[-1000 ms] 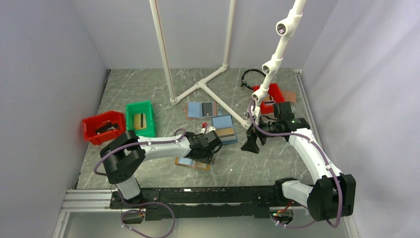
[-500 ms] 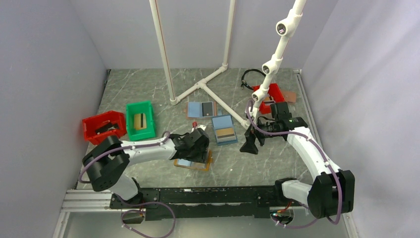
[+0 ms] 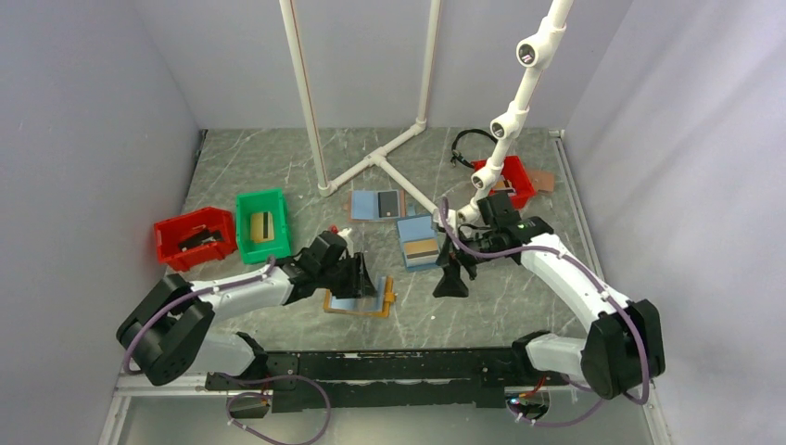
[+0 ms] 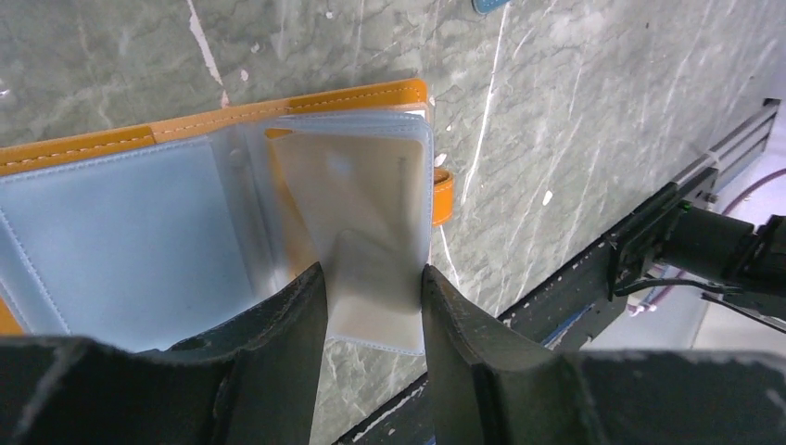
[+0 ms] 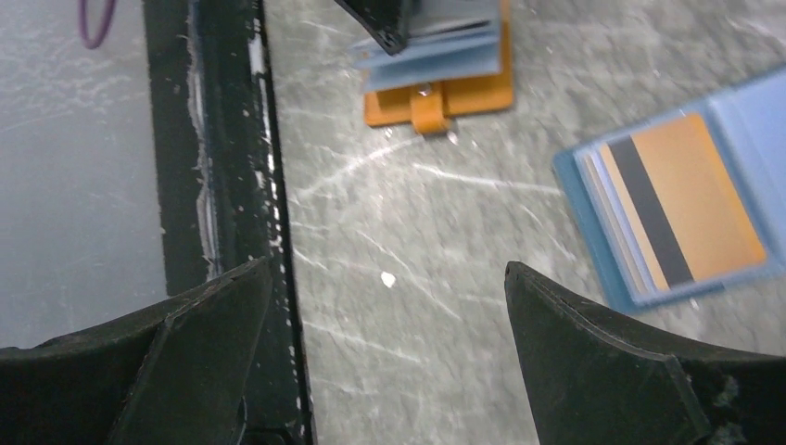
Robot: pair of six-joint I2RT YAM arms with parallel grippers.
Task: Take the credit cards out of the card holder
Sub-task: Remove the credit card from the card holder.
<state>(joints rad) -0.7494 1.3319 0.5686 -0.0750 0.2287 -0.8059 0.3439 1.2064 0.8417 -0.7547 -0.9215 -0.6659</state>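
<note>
The card holder [image 3: 357, 302] lies open near the table's front, with orange-brown edges and a light blue inside. In the left wrist view the card holder [image 4: 120, 232] shows clear sleeves, one with a cream card [image 4: 357, 185] in it. My left gripper [image 4: 373, 271] is closed on the near edge of that clear sleeve; it is over the holder's middle in the top view [image 3: 360, 276]. My right gripper [image 3: 451, 284] is open and empty, hanging right of the holder. The right wrist view shows that gripper [image 5: 386, 269] over bare table, with the holder [image 5: 463, 93] beyond.
Two blue holders [image 3: 377, 204] [image 3: 419, 243] with dark and tan cards lie behind; one shows in the right wrist view [image 5: 681, 199]. A green bin [image 3: 261, 222] and red bin [image 3: 195, 236] stand left, another red bin [image 3: 505, 181] back right. White pipe frame [image 3: 389, 153] behind, black rail [image 3: 371, 366] in front.
My left gripper has stayed over the card holder and closed further. The holder now lies open. My right gripper has moved left and nearer, toward the holder.
</note>
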